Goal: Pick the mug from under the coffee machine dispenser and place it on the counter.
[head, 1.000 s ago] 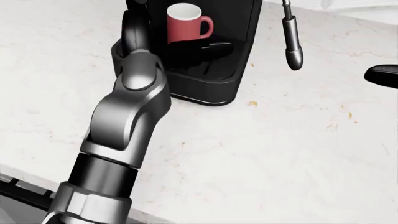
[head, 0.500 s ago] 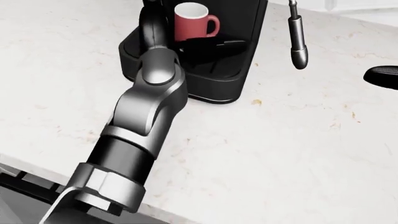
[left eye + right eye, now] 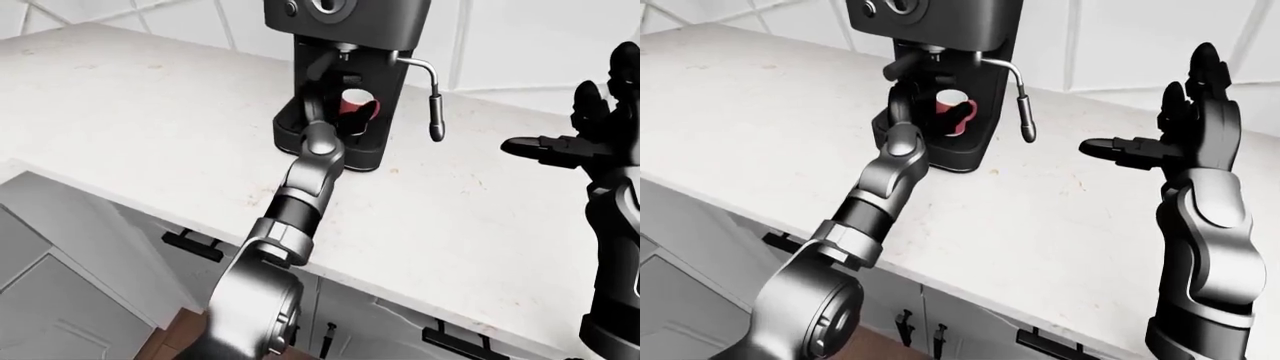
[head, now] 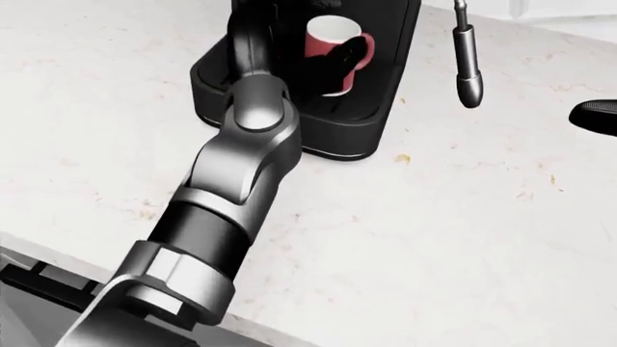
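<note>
red mug (image 4: 333,54) sits tilted inside the bay of the black coffee machine (image 3: 345,45), under the dispenser, above the drip tray. left robot hand (image 4: 339,61) reaches into the bay; dark fingers (image 4: 353,50) wrap the mug's side, so it looks to be grasping the mug, though the far side of the grip is hidden.

risks, as judged: mug already leaning, so a partial grip could let it slip and drop on the tray or roll out. lifting too high would knock the rim on the dispenser; pulling out sideways could clip the bay wall or the steam wand (image 3: 435,112) hanging just right of the machine.

right robot hand (image 3: 1185,139) held up well apart, fingers spread, released, holding nothing.

tabletop (image 4: 463,238) is pale speckled stone, with bare room right of the machine. white tiled wall (image 3: 520,37) behind, cabinet doors (image 3: 60,300) with dark handles below.
</note>
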{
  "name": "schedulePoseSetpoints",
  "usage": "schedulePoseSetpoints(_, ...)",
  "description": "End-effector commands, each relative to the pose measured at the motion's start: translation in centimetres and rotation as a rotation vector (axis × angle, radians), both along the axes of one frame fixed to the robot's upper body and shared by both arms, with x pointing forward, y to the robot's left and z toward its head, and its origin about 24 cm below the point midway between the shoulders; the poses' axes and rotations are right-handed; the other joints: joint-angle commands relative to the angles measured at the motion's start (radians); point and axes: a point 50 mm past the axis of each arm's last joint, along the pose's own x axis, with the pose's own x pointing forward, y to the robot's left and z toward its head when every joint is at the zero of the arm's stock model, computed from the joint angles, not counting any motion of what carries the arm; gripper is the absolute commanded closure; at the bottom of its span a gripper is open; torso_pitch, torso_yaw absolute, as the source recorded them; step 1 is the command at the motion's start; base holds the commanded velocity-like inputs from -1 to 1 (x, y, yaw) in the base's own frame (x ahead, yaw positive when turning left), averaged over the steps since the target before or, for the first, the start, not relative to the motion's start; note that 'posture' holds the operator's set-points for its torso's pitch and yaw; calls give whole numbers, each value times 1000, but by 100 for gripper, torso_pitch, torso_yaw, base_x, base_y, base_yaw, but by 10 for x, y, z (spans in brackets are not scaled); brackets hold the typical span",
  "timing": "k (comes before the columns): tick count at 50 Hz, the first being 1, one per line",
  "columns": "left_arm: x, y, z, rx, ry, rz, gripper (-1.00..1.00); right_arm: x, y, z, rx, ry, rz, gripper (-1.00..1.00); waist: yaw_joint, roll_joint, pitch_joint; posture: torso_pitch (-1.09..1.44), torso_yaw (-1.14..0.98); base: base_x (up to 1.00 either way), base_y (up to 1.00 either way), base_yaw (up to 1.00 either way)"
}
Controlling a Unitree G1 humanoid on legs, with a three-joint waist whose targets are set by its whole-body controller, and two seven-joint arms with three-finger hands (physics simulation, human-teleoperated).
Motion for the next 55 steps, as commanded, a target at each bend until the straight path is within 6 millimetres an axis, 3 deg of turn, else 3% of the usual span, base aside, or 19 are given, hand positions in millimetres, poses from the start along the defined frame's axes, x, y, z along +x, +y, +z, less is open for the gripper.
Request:
schedulePoseSetpoints(1, -2, -6, 21, -22, -73, -25, 30, -6, 0, 20, -36, -89, -9, -100, -2, -8, -23, 0, 0, 0, 0, 0)
schedulePoseSetpoints(7, -5, -5, 21, -24, -75, -30, 51, -6, 0, 20, -38, -89, -9, -100, -3, -7, -24, 0, 0, 0, 0, 0)
schedulePoseSetpoints(9, -6, -5, 22, -25, -76, -33, 100, -6, 0, 19, -38, -89, -8, -100, -3, -6, -24, 0, 0, 0, 0, 0)
schedulePoseSetpoints(15, -10, -4, 22, -27, -75, -38, 100, -6, 0, 20, -39, -89, -9, -100, -3, -5, -24, 0, 0, 0, 0, 0)
schedulePoseSetpoints(25, -30, -1, 39, -29, -109, -68, 100, -6, 0, 22, -40, -92, -8, -100, -6, -2, -20, 0, 0, 0, 0, 0)
schedulePoseSetpoints(39, -53, 18, 49, -13, -131, -69, 100, -5, 2, 21, -43, -90, -4, -100, -7, 5, -13, 0, 0, 0, 0, 0)
schedulePoseSetpoints(55, -73, 66, 51, -7, -143, -4, 100, -5, 4, 23, -49, -90, 0, -100, -10, 15, -9, 0, 0, 0, 0, 0)
